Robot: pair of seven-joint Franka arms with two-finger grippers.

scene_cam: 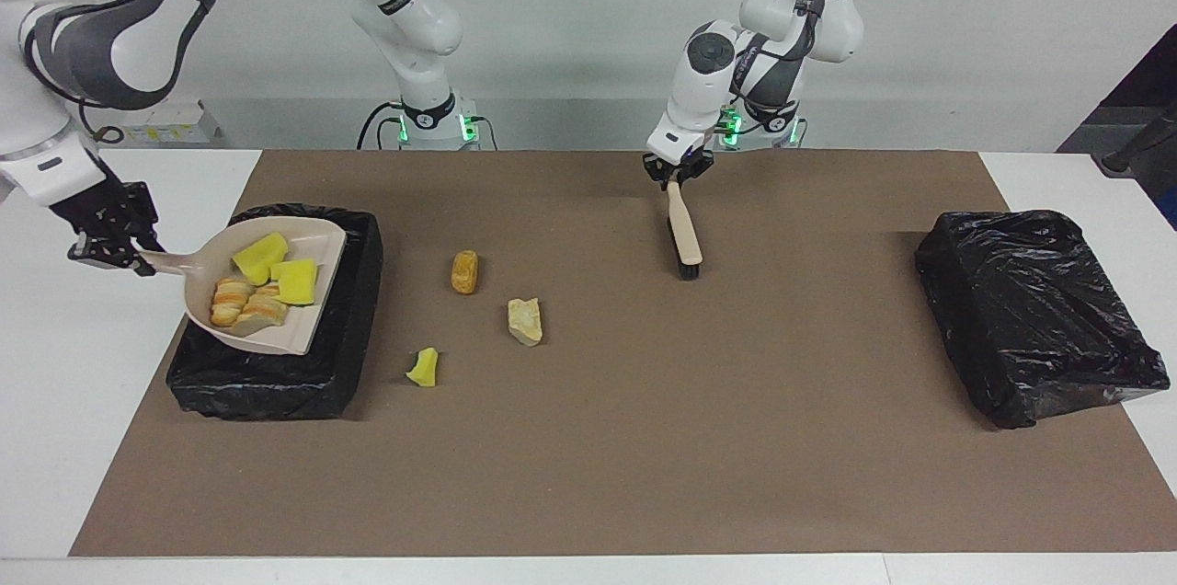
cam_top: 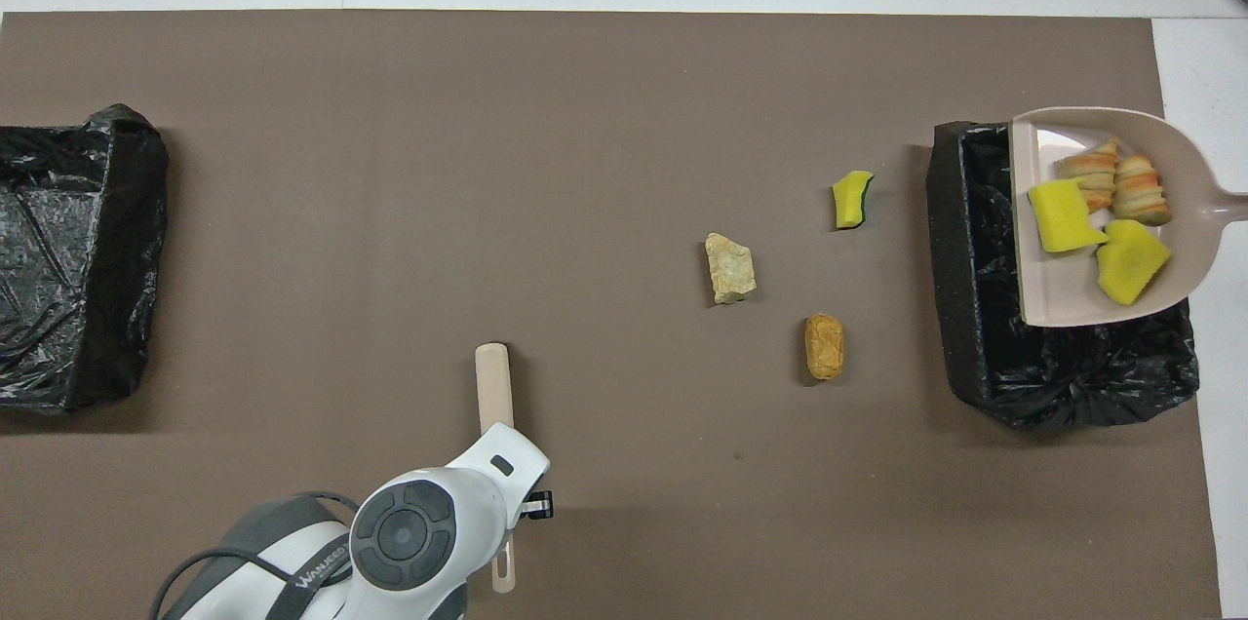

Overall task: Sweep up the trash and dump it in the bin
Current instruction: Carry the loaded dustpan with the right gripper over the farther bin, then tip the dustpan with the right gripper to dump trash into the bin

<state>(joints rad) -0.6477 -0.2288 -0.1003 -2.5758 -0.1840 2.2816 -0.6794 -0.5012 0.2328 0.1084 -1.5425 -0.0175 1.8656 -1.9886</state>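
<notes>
My right gripper (scene_cam: pixel 129 256) is shut on the handle of the beige dustpan (scene_cam: pixel 299 327) and holds it in the air over the black bin (scene_cam: pixel 276 373) at the right arm's end of the table. Yellow sponge bits (cam_top: pixel 1063 213) and bread-like lumps (cam_top: pixel 1116 186) of trash lie in the dustpan (cam_top: pixel 1063 293). Three more pieces lie on the brown mat: an orange lump (scene_cam: pixel 464 272), a tan lump (scene_cam: pixel 525 321) and a yellow bit (scene_cam: pixel 424 367). My left gripper (scene_cam: pixel 676 176) is at the handle end of the brush (scene_cam: pixel 685 235), whose bristles rest on the mat.
A second bin (scene_cam: pixel 1030 309), lined in black plastic, stands at the left arm's end of the table. The brown mat (scene_cam: pixel 644 456) covers most of the white table. In the overhead view the left arm (cam_top: pixel 409 542) hides part of the brush (cam_top: pixel 492 381).
</notes>
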